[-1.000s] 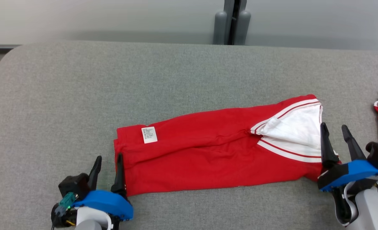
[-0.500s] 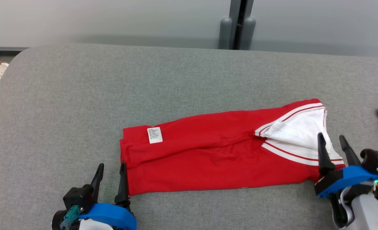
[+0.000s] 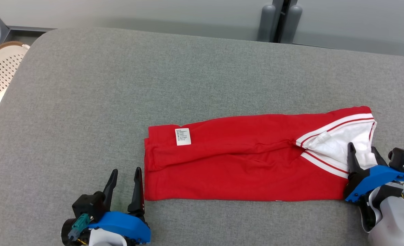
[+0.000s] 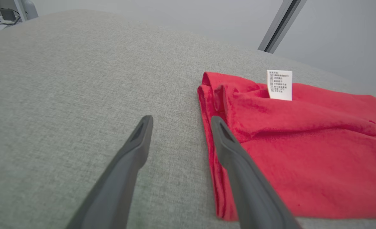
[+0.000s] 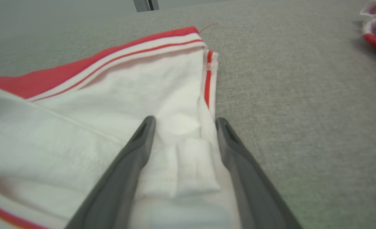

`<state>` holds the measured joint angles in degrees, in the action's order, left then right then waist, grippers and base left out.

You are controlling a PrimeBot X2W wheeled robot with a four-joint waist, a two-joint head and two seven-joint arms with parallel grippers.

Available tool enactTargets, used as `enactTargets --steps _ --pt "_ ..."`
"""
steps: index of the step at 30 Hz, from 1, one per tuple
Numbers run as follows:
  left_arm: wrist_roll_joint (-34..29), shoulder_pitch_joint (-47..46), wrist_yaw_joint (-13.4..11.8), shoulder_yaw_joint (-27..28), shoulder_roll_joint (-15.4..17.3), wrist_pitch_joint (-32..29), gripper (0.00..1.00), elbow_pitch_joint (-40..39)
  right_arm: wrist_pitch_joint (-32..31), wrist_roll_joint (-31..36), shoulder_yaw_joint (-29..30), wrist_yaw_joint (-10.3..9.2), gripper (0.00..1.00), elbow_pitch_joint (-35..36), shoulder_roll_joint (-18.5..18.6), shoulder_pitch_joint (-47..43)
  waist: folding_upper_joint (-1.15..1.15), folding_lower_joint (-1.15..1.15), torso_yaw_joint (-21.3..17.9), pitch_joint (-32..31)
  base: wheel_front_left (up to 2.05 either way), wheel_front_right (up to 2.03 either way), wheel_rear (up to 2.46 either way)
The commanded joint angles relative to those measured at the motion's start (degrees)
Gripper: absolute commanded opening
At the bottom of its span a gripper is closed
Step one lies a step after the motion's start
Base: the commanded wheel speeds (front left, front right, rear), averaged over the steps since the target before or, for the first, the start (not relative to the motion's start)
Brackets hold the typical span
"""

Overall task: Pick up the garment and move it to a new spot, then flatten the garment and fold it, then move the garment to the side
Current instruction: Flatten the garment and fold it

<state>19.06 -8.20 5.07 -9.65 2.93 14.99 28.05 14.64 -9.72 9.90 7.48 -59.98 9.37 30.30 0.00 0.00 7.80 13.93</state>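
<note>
head view: perforated basket (image 3: 0, 75) left of grey surface (image 3: 120, 85) bearing red garment (image 3: 242, 164).

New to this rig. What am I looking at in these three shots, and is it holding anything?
It's a two-armed wheeled robot; each arm ends in a two-fingered claw. The wide shot is from its head, looking down. The other two are from cameras on each wrist, looking along the fingers. A red garment with a white-lined end lies on a grey padded surface. The left claw sits at its left edge, the right claw over the white end. Both are open; nothing is held.
</note>
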Motion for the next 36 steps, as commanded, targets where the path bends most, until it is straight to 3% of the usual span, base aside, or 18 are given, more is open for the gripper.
enactTargets --steps 1,2,8,11,19,29,36 --pt "-0.4 -0.3 0.1 0.5 0.0 0.2 1.00 0.1 -2.0 0.1 -0.9 0.02 0.20 -4.6 -2.6 -3.2 0.00 0.00 -0.1 -0.1 0.00 0.00 0.00" --pt "-0.5 0.0 0.0 0.8 0.0 0.2 1.00 0.2 -2.0 0.0 -1.3 0.02 0.00 -5.6 -2.9 -3.5 0.00 0.00 -0.3 -0.2 0.00 0.00 0.00" --pt "-0.9 0.7 0.5 1.0 0.0 0.2 1.00 0.6 -0.2 -1.7 1.2 -0.08 0.00 -3.2 -0.5 -5.0 0.00 0.00 -2.7 -1.8 0.00 0.00 0.00" --pt "-0.6 0.9 0.6 0.6 0.0 0.2 1.00 0.6 0.3 -1.8 4.1 -0.12 0.00 3.2 1.2 -6.2 0.00 0.00 -4.0 -2.9 0.00 0.00 0.00" --pt "0.3 1.8 0.5 -0.6 0.0 0.2 1.00 1.1 0.5 0.1 9.2 0.00 0.00 16.4 0.4 -12.1 0.00 0.00 -6.1 -4.8 0.00 0.00 0.00" --pt "2.2 1.7 0.7 -2.2 0.0 0.2 1.00 1.4 0.5 -0.6 -0.6 0.01 0.00 32.2 -3.8 -12.6 0.00 0.00 -3.6 -4.6 0.00 0.00 0.00" --pt "3.4 1.9 0.3 -3.3 0.0 0.2 1.00 1.7 0.5 -3.7 -13.0 0.01 0.00 34.4 -5.5 -12.1 0.00 0.00 2.0 -4.9 0.00 0.00 0.00"
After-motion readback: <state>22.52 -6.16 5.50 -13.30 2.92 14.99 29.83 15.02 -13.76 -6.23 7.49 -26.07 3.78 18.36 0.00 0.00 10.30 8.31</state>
